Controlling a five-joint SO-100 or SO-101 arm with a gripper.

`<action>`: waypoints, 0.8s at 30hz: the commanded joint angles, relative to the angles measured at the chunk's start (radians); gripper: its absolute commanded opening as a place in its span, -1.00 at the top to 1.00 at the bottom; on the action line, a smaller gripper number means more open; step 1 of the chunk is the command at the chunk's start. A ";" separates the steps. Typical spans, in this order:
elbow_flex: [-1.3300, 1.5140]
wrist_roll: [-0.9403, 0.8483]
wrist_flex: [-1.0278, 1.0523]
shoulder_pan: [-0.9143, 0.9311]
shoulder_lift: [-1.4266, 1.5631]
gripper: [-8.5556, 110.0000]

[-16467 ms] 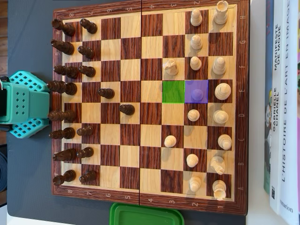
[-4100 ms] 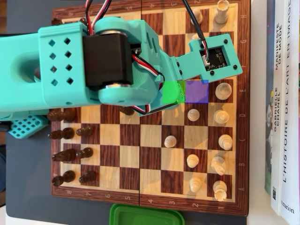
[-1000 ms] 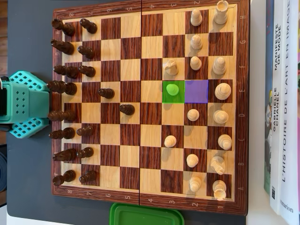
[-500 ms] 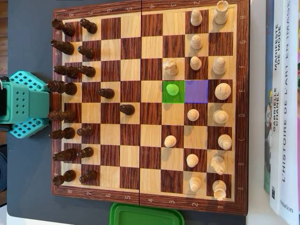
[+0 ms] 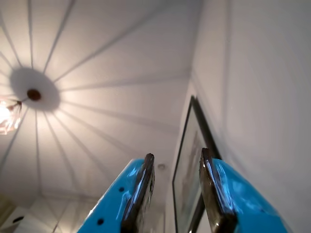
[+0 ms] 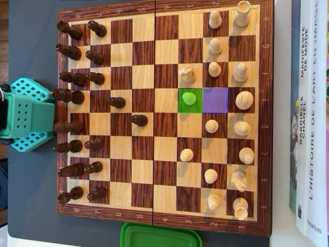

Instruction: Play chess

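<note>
In your wrist view, the gripper fills the bottom edge, its two blue fingers pointing upward with a clear gap between them and nothing in that gap, so the grip is released. Beyond the fingers you see only the room: a dark picture frame on a white wall, and farther off a white ceiling with a lit lamp at the left edge. Your overhead view shows the teal arm base sitting at the left edge, just beside the wooden chessboard, which lies on a dark mat. Nearest the base, the dark pieces fill the two leftmost files, with two dark pawns standing farther in toward the middle. Past the middle, one light pawn stands on a green-tinted square, and the violet-tinted square touching it on the right is bare. The remaining light pieces stand mostly in the two rightmost files. A green lid pokes in at the bottom edge, and books lie along the far right.
</note>
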 commanded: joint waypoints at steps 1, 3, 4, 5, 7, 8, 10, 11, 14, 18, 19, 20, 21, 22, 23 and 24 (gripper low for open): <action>0.020 -0.006 -0.074 -0.003 -0.006 0.61; 0.020 -0.006 -0.127 -0.005 -0.006 0.61; 0.020 -0.006 -0.147 -0.005 -0.006 0.61; 0.020 -0.006 -0.161 -0.006 -0.006 0.61; 0.020 -0.006 -0.196 -0.008 -0.006 0.61; 0.020 -0.006 -0.213 -0.008 -0.006 0.61; 0.020 -0.006 -0.261 -0.011 -0.006 0.61; 0.020 -0.006 -0.279 -0.021 -0.006 0.61; 0.020 -0.012 -0.282 -0.092 -0.006 0.61; 0.020 -0.098 -0.282 -0.156 -0.006 0.61; 0.020 -0.101 -0.282 -0.158 -0.006 0.61; 0.020 -0.101 -0.282 -0.153 -0.006 0.61; 0.020 -0.101 -0.282 -0.152 -0.006 0.61; 0.020 -0.100 -0.282 -0.152 -0.006 0.61; 0.020 -0.100 -0.282 -0.152 -0.006 0.61; 0.020 -0.100 -0.282 -0.152 -0.006 0.61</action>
